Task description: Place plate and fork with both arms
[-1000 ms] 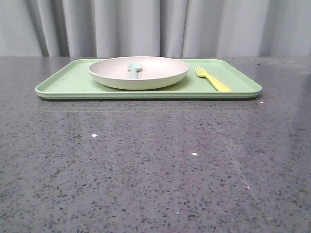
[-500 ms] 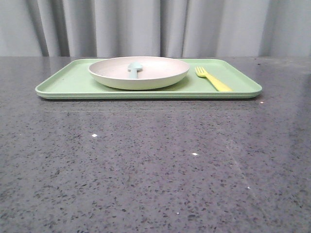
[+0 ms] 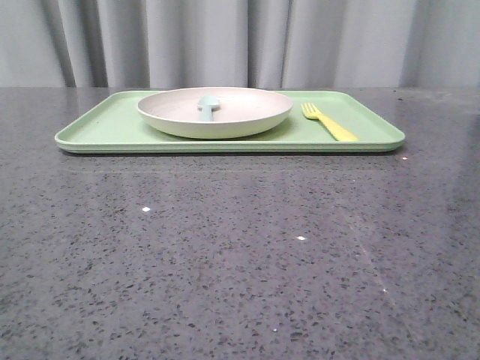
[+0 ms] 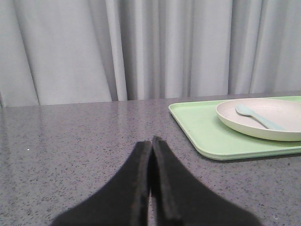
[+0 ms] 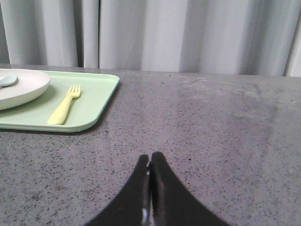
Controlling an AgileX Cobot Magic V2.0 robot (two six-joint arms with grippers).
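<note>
Progress: looks like nothing started, or everything finished; you can't settle which from these views. Plate and fork both sit on the tray, neither arm holds anything.
Plate (image 3: 214, 112): upper centre of the front view, resting on the green tray (image 3: 105, 129), a pale blue-green spoon (image 3: 207, 106) lying inside it.
Fork (image 3: 328, 122): on the same tray, just beside the plate toward the right of the frame, tines pointing away from the camera, not touching the plate.
Left gripper (image 4: 151, 141): fingers pressed together, empty, well above bare table, tray off to the right of its view.
Right gripper (image 5: 149, 160): fingers pressed together too, empty, with the fork and the tray corner at the upper left of its view.
Arms: neither shows in the front view, so both sit well back from the tray.
Remaining: if the tray is the source, you've still got both picks and both placements ahead. If it's the target, nothing is left.
</note>
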